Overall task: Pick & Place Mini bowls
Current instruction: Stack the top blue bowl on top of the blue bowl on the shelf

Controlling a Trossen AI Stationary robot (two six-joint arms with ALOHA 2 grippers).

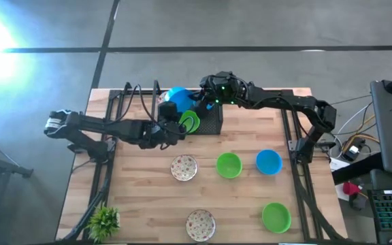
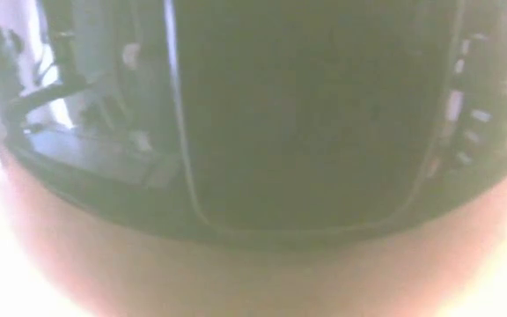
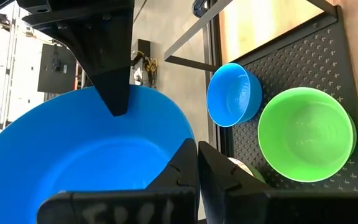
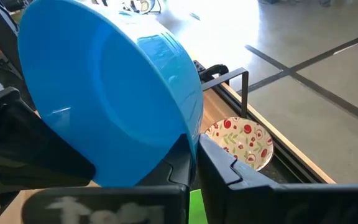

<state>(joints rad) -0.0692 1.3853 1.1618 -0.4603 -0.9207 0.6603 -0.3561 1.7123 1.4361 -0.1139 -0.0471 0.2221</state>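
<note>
A blue mini bowl hangs in the air above the far end of the black mesh tray, with both grippers shut on it. My left gripper comes at it from the table's left, my right gripper from the right. The bowl's hollow faces the left wrist view; it faces the right wrist view too. In the tray a smaller-looking blue bowl, a green bowl and a speckled bowl rest on their bases. My left gripper pinches the blue bowl's rim between its two fingers, one inside the hollow and one outside. The bowl stands on edge, clear of the tray. My right gripper pinches the rim on the opposite side, one finger lying over the hollow and the other behind the wall. It comes in slanting down from the table's right. The bowl hangs tilted between the two grippers.
On the wooden table nearer the front stand a speckled bowl, a green bowl, a blue bowl, another green bowl and another speckled bowl. A spiky green plant stands at the near left corner. Something dark fills the low view.
</note>
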